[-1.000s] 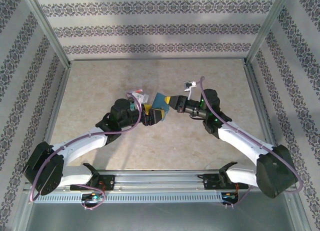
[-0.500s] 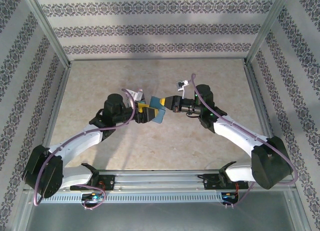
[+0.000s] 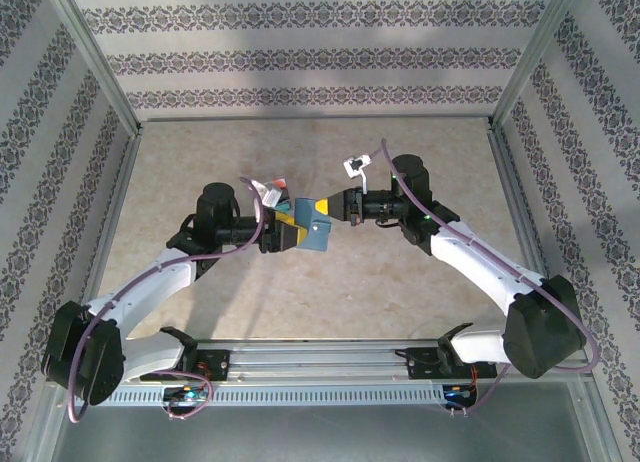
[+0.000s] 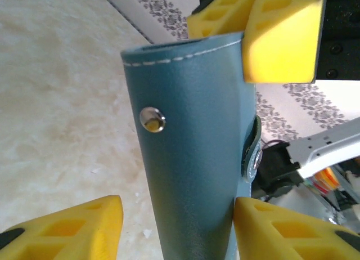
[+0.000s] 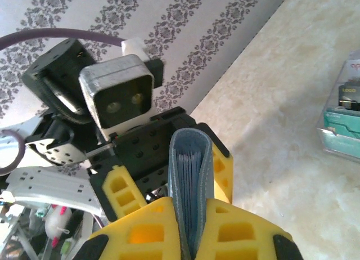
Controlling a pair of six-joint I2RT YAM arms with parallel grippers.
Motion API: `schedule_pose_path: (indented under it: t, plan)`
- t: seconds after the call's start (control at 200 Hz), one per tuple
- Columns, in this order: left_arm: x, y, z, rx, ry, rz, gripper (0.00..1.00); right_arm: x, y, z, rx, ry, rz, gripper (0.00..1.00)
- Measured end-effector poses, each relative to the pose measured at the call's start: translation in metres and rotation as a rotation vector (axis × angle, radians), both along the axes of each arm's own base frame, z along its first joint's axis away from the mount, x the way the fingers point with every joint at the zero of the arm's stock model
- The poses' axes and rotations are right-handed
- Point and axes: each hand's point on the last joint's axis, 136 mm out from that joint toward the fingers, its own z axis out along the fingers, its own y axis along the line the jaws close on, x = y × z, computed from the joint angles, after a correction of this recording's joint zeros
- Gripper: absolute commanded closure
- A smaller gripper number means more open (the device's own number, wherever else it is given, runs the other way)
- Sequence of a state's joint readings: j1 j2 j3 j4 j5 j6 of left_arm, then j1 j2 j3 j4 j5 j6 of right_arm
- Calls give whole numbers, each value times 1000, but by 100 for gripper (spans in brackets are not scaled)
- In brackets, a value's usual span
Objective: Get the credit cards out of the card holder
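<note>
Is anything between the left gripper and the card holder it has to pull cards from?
Nothing visible. The left gripper's open fingers sit either side of the card holder, which the right gripper holds pinched.

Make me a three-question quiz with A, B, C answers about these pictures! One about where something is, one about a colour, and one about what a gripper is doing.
1. Where is the card holder?
A) lying flat on the table
B) up in the air between the two arms' tips
C) stuck on the back wall

2. What colour are the grippers' fingers?
A) yellow
B) red
C) white

3. What is the right gripper doing?
A) hanging wide open
B) gripping a cable
C) clamped shut on the card holder

Answers:
1 B: the left wrist view shows it upright with the table well behind it.
2 A: both wrist views show them yellow.
3 C: its own view shows its fingers pressing the folded holder from both sides.
</note>
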State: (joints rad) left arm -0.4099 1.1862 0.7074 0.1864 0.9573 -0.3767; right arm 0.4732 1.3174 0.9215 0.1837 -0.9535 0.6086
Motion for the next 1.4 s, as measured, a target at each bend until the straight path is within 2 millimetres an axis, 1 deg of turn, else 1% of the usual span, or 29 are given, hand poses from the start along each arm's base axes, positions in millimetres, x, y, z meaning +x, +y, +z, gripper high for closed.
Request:
schedule_pose_path:
  t: [0.14,0.255,0.425,0.46,0.5,0.59,0.72,0.809,0.914,0.949,0.959,1.019,1.064,1.124,1.164,1.249,1.344,1.399]
  plan:
    - [-4,-6,6,-54,7,-53,66,-3,2,3,0,-13,32,100]
    - [-4,-9,4,-80,27,-68,71,-1,3,1,-6,-8,43,100]
    - [-3,-10,0,-94,47,-67,71,2,3,-4,-14,15,47,100]
    - [-3,-10,0,-97,47,-66,68,2,3,-4,-14,17,49,100]
    - [-3,-10,1,-101,46,-65,59,2,3,-4,-13,16,51,100]
    - [-6,-14,4,-114,37,-78,58,1,4,-2,-10,12,58,100]
    - [-6,-17,4,-121,42,-84,74,1,5,0,-7,6,59,100]
    - [-6,-17,5,-125,41,-84,77,3,4,0,-8,1,55,100]
    - [-6,-17,5,-126,39,-84,85,4,3,0,-9,-6,51,100]
    - [-6,-17,5,-125,37,-84,86,5,1,0,-10,-6,47,88]
    - [-6,-17,5,-125,37,-84,87,6,1,0,-11,-5,45,86]
    - [-6,-17,6,-124,32,-83,87,7,0,-1,-17,-3,37,85]
    - [-6,-17,5,-120,31,-78,87,8,0,-4,-26,9,23,76]
    - [-5,-17,5,-113,25,-63,89,11,-2,-6,-44,18,-8,74]
    - [-3,-17,4,-106,20,-50,90,13,-4,-8,-63,27,-43,68]
    - [1,-15,1,-82,12,-8,92,21,-13,-9,-120,28,-174,66]
    - [9,-11,-2,-56,-10,47,93,29,-34,-6,-196,17,-370,65]
    - [13,-8,-3,-41,-24,76,94,27,-44,-4,-232,8,-455,66]
